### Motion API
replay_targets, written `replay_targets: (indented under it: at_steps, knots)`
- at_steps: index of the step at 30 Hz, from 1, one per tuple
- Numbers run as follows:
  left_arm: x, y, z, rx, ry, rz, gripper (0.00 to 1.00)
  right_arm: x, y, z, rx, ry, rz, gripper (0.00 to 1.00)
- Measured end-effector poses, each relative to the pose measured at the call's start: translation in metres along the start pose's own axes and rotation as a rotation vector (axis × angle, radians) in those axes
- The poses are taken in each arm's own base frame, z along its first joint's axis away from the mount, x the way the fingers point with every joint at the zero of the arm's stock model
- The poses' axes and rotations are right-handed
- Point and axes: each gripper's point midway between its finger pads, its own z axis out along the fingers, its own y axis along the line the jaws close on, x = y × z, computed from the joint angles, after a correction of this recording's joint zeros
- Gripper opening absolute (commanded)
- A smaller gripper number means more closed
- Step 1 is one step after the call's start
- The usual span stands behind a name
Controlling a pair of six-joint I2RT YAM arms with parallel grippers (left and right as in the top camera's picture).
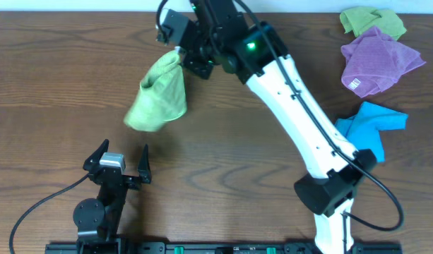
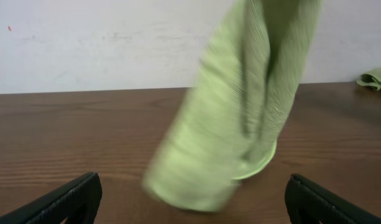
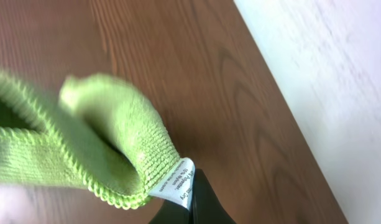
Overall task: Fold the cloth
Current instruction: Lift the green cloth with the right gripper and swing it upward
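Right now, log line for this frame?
right gripper: shut on cloth near tag | left gripper: open, empty | cloth: hanging bunched, not folded

White-shelled right arm [image 1: 301, 116] with black joints, black cables and a green light [image 1: 253, 47]; all-black left arm [image 1: 103, 208]

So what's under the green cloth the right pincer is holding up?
Only wooden table shows around the cloth hanging from the right pincer. The patch beneath its lower end is covered; contact with the table is unclear.
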Motion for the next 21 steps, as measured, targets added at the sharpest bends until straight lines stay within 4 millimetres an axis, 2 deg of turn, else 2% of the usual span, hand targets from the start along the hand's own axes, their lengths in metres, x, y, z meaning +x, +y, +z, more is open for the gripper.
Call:
replay_targets:
  at_steps: [5,8,12,16,19,21]
  knots:
    - [0.000,0.000,0.000,0.000,0.000,0.000,0.96,0.041,0.008,-0.009,-0.039,0.162,0.025,0.01]
    - [0.000,0.000,0.000,0.000,0.000,0.000,0.95,0.055,-0.011,-0.012,0.046,0.222,0.050,0.01]
    - [0.000,0.000,0.000,0.000,0.000,0.000,0.96,0.080,-0.054,-0.024,0.228,0.303,0.134,0.01]
    - [0.000,0.000,0.000,0.000,0.000,0.000,0.96,0.094,-0.095,-0.038,0.390,0.327,0.209,0.01]
    - [0.000,0.000,0.000,0.000,0.000,0.000,0.95,0.097,-0.102,-0.041,0.421,0.332,0.230,0.01]
    - [0.000,0.000,0.000,0.000,0.000,0.000,0.96,0.095,-0.089,-0.036,0.369,0.329,0.229,0.01]
